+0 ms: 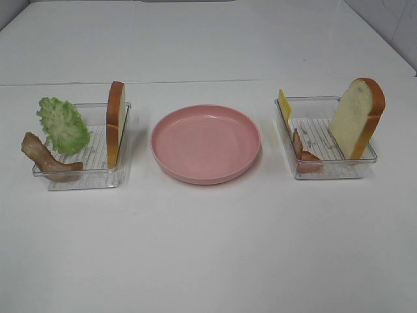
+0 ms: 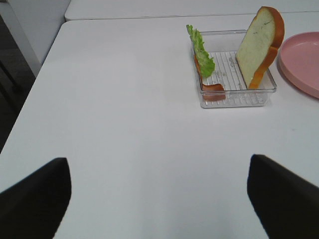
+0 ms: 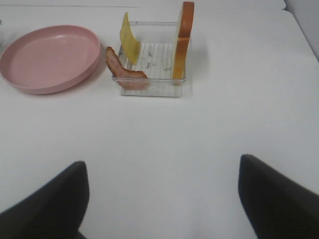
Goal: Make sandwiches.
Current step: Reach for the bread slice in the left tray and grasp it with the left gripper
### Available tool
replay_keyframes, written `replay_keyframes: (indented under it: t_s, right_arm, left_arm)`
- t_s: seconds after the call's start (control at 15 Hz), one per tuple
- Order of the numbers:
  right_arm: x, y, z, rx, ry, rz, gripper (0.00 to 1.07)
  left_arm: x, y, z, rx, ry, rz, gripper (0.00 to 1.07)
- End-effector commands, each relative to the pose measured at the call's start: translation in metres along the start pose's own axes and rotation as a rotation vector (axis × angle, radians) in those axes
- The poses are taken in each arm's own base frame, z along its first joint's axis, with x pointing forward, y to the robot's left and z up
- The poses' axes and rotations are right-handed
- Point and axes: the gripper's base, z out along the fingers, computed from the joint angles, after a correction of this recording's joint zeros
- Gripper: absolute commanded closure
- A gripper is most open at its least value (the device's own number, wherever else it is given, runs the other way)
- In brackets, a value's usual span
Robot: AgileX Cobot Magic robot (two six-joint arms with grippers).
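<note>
Toward the front edge, the left gripper [image 2: 157, 159] and right gripper [image 3: 160, 159] hover with jaws wide apart, holding nothing. Mid-bench, the left tray [image 1: 91, 179] toward the left edge holds bacon [image 1: 39, 156], lettuce [image 1: 63, 124] and the upright left bread [image 1: 115, 124]. The plate [image 1: 195, 176] sits central. The right tray [image 1: 339, 171] holds ham [image 1: 305, 156], cheese [image 1: 285, 106] and the leaning right bread [image 1: 356, 117].

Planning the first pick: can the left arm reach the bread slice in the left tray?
Probably yes: the left gripper is open, nothing lies between it and the tray, and the bread slice stands on edge, uncovered.
</note>
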Motion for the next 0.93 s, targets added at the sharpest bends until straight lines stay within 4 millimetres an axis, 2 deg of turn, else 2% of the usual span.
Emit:
replay_keyframes:
  t_s: [0.07, 0.93]
  right_arm:
    - [-0.0003, -0.0001, -0.0013, 0.003, -0.02, -0.005, 0.29]
    - [-0.0003, -0.0001, -0.0013, 0.003, -0.02, -0.005, 0.29]
  left_arm:
    - [0.0015, 0.0002, -0.0017, -0.002, -0.028, 0.0, 0.16]
    - [0.0015, 0.0002, -0.0017, -0.002, -0.028, 0.0, 0.16]
